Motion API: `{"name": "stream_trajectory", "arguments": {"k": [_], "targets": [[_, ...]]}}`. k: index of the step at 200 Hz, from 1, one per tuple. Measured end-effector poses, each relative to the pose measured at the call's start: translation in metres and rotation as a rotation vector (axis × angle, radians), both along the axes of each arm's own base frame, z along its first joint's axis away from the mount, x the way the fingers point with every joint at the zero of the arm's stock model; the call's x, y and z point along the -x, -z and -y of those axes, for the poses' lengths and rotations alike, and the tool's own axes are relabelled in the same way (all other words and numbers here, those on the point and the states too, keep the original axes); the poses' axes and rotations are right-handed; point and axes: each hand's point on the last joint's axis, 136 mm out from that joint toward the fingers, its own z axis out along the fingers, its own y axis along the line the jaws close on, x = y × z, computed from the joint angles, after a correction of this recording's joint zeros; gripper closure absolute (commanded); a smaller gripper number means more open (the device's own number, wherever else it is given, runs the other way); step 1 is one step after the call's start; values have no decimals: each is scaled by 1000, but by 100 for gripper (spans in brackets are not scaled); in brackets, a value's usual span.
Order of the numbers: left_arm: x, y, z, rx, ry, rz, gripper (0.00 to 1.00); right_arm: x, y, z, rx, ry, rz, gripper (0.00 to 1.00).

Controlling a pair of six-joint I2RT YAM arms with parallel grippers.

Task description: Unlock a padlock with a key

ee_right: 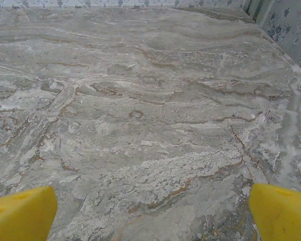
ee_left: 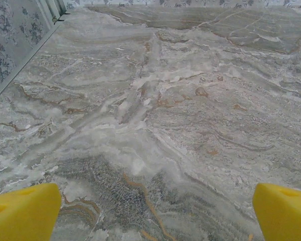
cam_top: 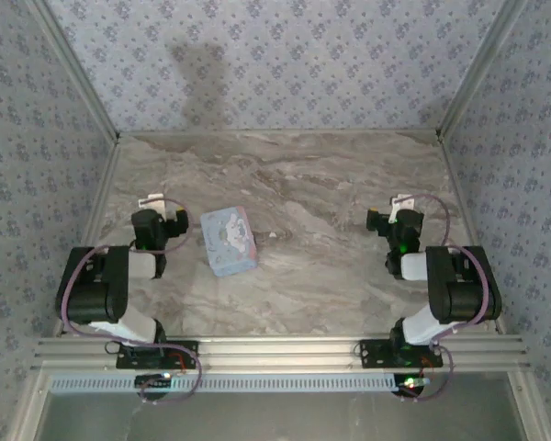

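A pale blue tin (cam_top: 229, 241) lies on the marble table (cam_top: 331, 184).

You're looking into a robot lab's test cell: a marble-patterned surface (cam_top: 331, 184) boxed in on three sides by floral-papered panels (cam_top: 285, 64) set in metal framing (cam_top: 477, 66). The left arm (cam_top: 96, 289) and right arm (cam_top: 459, 285) are bolted to an aluminium rail (cam_top: 285, 349) at its near edge.

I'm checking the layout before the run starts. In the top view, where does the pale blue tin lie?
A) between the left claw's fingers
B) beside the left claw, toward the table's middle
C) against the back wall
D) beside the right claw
B: the pale blue tin lies flat on the table just inward of the left claw, far from the right claw.
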Motion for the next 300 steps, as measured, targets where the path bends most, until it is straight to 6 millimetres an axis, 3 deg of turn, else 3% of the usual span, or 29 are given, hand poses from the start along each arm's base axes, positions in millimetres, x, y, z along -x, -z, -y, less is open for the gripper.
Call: {"name": "stream_trajectory", "arguments": {"k": [168,200,232,258,281,300], "targets": [[0,0,1,5,8,-2,2,0,-1,-1,0,-2,-17,0],[3,-11,-4,10,-23,-32,2,-3,-30,-1,2,0,-3,0],[-5,-65,-9,94,-92,22,2,2,-75,-3,-48,13,72,0],[-10,-94,-16,279,-160,50,2,14,-97,2,-283,94,66,0],[-8,-88,1,425,-139,-7,3,18,-104,9,-469,125,51,0],[0,-74,29,525,-87,-92,4,28,-97,-8,-561,87,-11,2]]}}
